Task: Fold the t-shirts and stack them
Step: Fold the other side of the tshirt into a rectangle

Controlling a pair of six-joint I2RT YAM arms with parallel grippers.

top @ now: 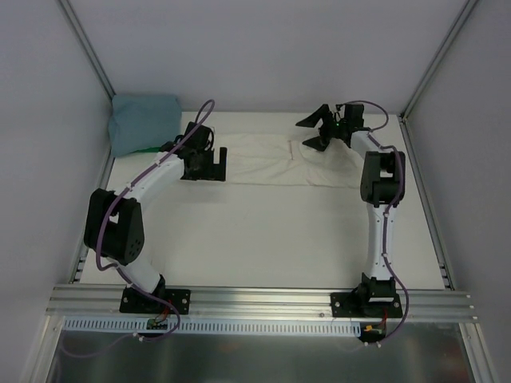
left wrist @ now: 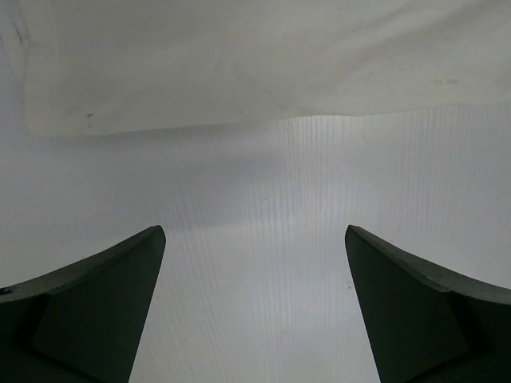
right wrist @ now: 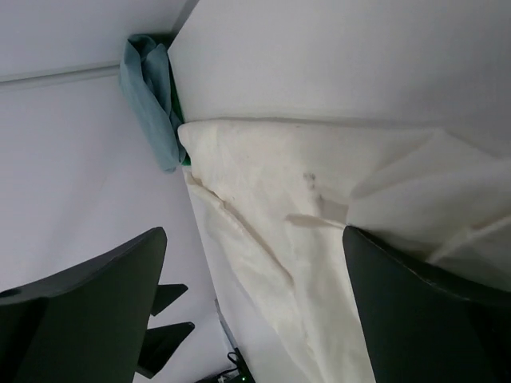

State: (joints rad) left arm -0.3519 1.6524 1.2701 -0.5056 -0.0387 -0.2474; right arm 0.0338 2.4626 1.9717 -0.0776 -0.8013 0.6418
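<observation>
The cream t-shirt (top: 271, 159) lies spread flat along the back of the table, with soft creases (right wrist: 319, 199). Its near edge shows at the top of the left wrist view (left wrist: 255, 64). The teal-blue t-shirt (top: 144, 120) sits folded in the back left corner (right wrist: 152, 96). My left gripper (top: 209, 166) points down at bare table by the cream shirt's left end, open and empty (left wrist: 254, 231). My right gripper (top: 311, 133) hovers above the cream shirt's right part, open, with nothing between its fingers (right wrist: 254, 235).
Grey walls and metal frame posts (top: 88, 56) close in the table on three sides. An aluminium rail (top: 255, 299) runs along the near edge under both arm bases. A bit of green (top: 148, 149) peeks from under the teal shirt.
</observation>
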